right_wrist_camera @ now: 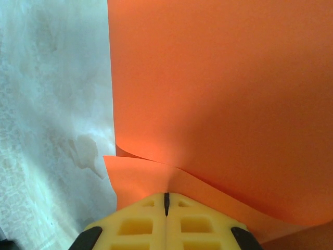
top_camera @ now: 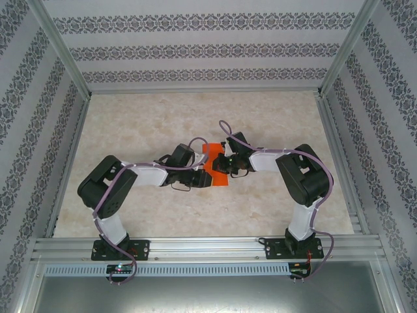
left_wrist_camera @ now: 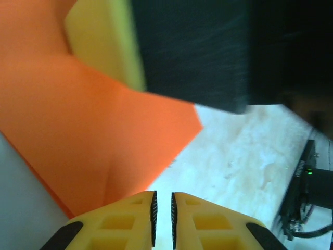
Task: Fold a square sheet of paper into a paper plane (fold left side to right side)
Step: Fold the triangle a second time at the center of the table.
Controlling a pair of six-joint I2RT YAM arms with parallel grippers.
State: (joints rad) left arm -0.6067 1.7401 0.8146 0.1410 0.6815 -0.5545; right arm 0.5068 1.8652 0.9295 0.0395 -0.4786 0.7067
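The square sheet of paper [top_camera: 212, 154] is bright orange and lies partly folded at the table's middle, between both grippers. In the right wrist view the paper [right_wrist_camera: 223, 94] shows two layers, an upper flap lifting over a lower one. My right gripper [right_wrist_camera: 166, 195] is shut, and the paper ridges up into its fingertips. It reaches in from the right [top_camera: 223, 167]. My left gripper [left_wrist_camera: 163, 194] has a narrow gap with bare table showing between the pads. It sits just off the paper's [left_wrist_camera: 93, 130] edge, coming from the left [top_camera: 199, 176]. The right gripper's yellow finger [left_wrist_camera: 104, 41] presses on the paper.
The table [top_camera: 163, 124] is pale marble with free room all round the paper. Aluminium rails [top_camera: 195, 246] run along the near edge and patterned walls [top_camera: 195, 45] close in the other sides. A black arm part with a green light [left_wrist_camera: 312, 179] stands at the right.
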